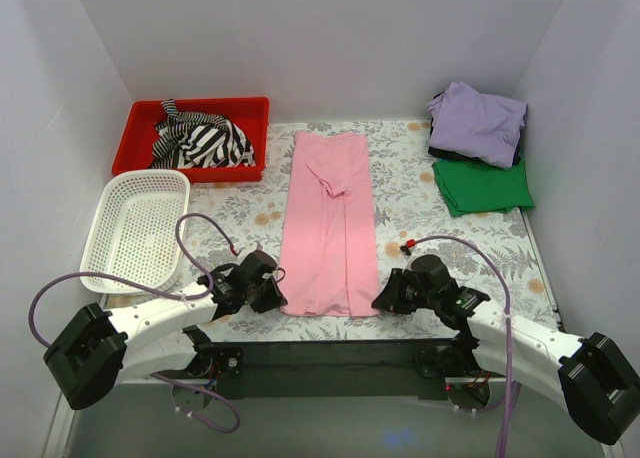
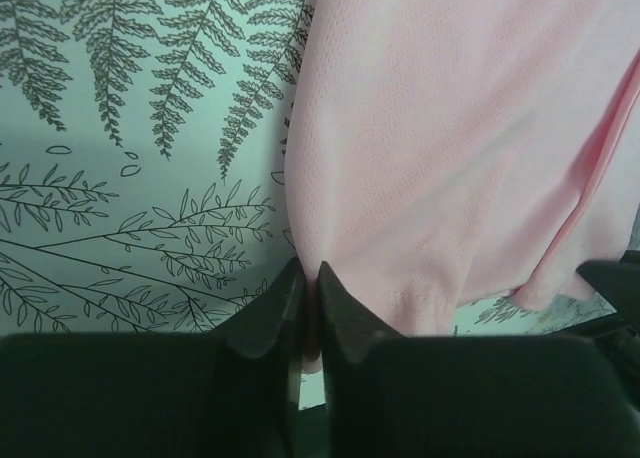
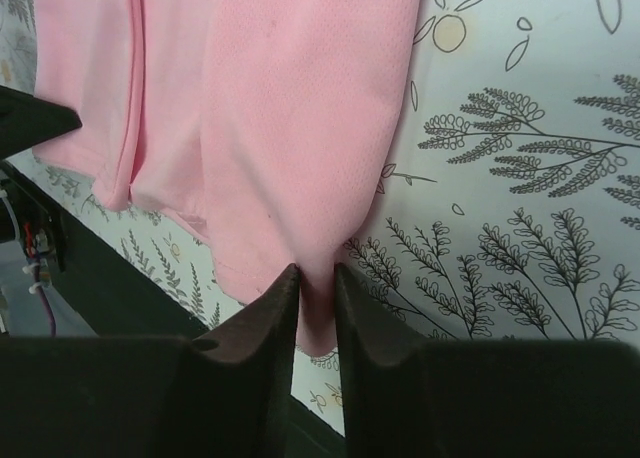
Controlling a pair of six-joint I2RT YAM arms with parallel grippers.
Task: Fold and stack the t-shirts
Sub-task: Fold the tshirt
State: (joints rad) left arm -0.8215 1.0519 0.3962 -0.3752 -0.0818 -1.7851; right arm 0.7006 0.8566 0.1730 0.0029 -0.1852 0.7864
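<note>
A light pink t-shirt, folded lengthwise into a long strip, lies flat along the middle of the table. My left gripper sits at its near left corner. In the left wrist view the jaws are pinched together on the hem of the pink fabric. My right gripper is at the near right corner, and its jaws hold a fold of the pink cloth between them. A lavender t-shirt lies bunched at the back right, partly on top of a folded green t-shirt.
A red bin at the back left holds a black-and-white striped garment. A white mesh basket stands in front of it, by the left wall. White walls close in three sides of the floral tablecloth.
</note>
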